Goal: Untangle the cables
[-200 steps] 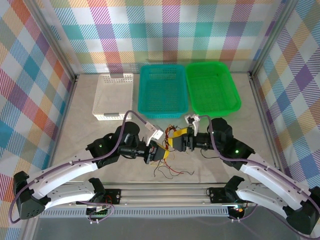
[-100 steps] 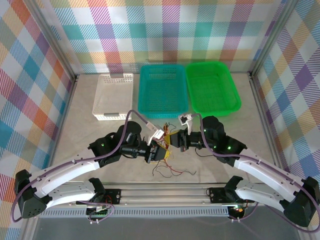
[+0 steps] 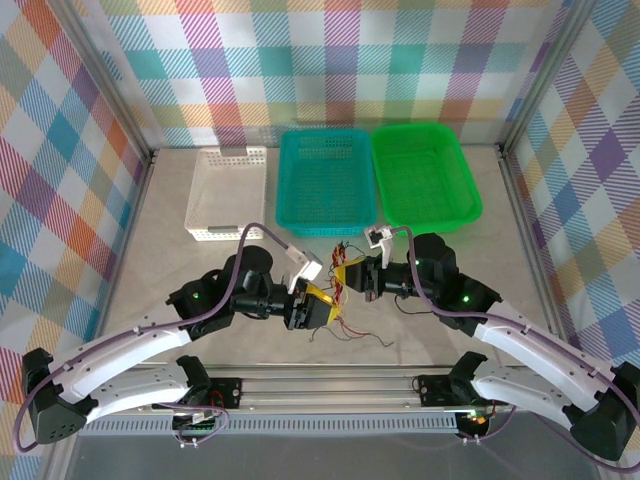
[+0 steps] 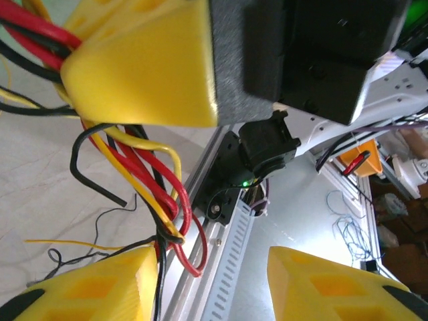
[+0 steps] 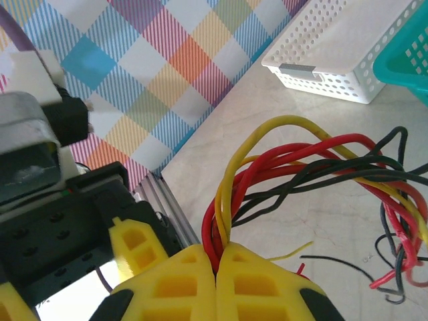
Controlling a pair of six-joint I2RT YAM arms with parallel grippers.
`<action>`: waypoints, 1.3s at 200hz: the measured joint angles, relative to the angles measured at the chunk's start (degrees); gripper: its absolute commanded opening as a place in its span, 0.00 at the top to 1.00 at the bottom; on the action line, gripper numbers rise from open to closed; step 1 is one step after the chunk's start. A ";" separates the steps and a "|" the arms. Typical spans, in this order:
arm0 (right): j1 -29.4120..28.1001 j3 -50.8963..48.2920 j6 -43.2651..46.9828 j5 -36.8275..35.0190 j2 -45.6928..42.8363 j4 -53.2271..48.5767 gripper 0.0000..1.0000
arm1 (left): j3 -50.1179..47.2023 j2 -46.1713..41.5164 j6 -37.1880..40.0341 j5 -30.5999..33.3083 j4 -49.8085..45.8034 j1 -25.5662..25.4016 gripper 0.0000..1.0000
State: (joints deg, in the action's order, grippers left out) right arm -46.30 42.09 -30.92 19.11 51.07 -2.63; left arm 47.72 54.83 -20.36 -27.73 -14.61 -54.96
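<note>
Right claw [image 5: 217,266] is clamped shut on the cables [image 5: 301,157], a red, yellow and black bunch with loose ends trailing on the counter [image 3: 170,260]. Left claw [image 4: 210,261] is spread apart, with the wires running right beside one finger.

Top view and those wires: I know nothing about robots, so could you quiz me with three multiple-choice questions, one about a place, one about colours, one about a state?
1. Where in the row of baskets does the green plastic mesh basket stand?
A. far left
B. middle
C. far right

2. What colours are the thin flexible wires?
A. red, yellow and black
B. blue, green and white
C. all purple

3. How is the right claw?
A. wide open
B. shut on the wires
C. shut on nothing

Answers:
1 C, it ends the row on the right.
2 A, those three colours show in the right wrist view.
3 B, it is closed with wires pinched at its tip.
</note>
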 measured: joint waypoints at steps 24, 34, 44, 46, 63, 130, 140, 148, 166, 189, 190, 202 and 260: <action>0.00 0.00 -0.02 0.13 0.00 0.00 1.00 | -0.33 1.25 0.00 -0.22 -0.04 0.00 0.51; 0.00 0.00 -0.17 0.50 0.00 0.00 1.00 | -0.35 1.38 0.02 -0.15 -0.07 0.00 0.51; 0.00 0.00 -0.22 0.92 0.09 0.02 1.00 | -0.35 1.44 -0.07 -0.11 0.00 0.00 0.59; 0.00 0.00 -0.22 0.98 0.11 0.02 1.00 | -0.35 1.44 0.04 -0.11 0.00 0.00 0.61; 0.00 0.00 -0.42 1.40 0.24 0.02 1.00 | -0.35 1.62 -0.44 0.13 0.20 0.00 0.82; 0.22 0.00 -0.24 0.85 -0.13 -1.22 1.00 | -1.25 1.18 -0.90 2.34 1.22 -0.02 1.00; 0.22 0.00 0.02 0.20 -0.74 -2.47 1.00 | -1.79 0.04 -0.90 3.43 1.20 0.00 1.00; 0.22 0.00 0.13 -0.28 -1.53 -3.61 1.00 | -2.10 -0.96 -0.90 4.44 1.22 0.00 1.00; 0.20 0.00 0.66 -1.27 -3.74 -5.73 1.00 | -2.62 -3.37 -0.92 6.27 1.25 0.00 1.00; 0.31 0.00 1.75 -2.16 -5.84 -8.48 1.00 | -3.13 -5.73 -1.25 8.68 1.49 0.13 1.00; 0.35 0.00 1.81 -2.23 -5.95 -8.70 1.00 | -3.17 -5.86 -1.27 8.85 1.46 0.15 1.00; 0.96 0.00 2.32 -2.86 -6.71 -10.36 1.00 | -3.43 -6.86 -1.33 10.21 0.98 0.46 1.00; 3.93 0.00 4.46 -5.22 -9.22 -18.34 1.00 | -3.76 -14.05 -2.82 16.79 -3.39 5.46 1.00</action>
State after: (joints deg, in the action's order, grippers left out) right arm -42.37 42.09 -26.46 13.89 41.85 -20.97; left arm 43.97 40.77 -23.18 -10.94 -18.00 -49.50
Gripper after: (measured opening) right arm 0.065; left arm 0.042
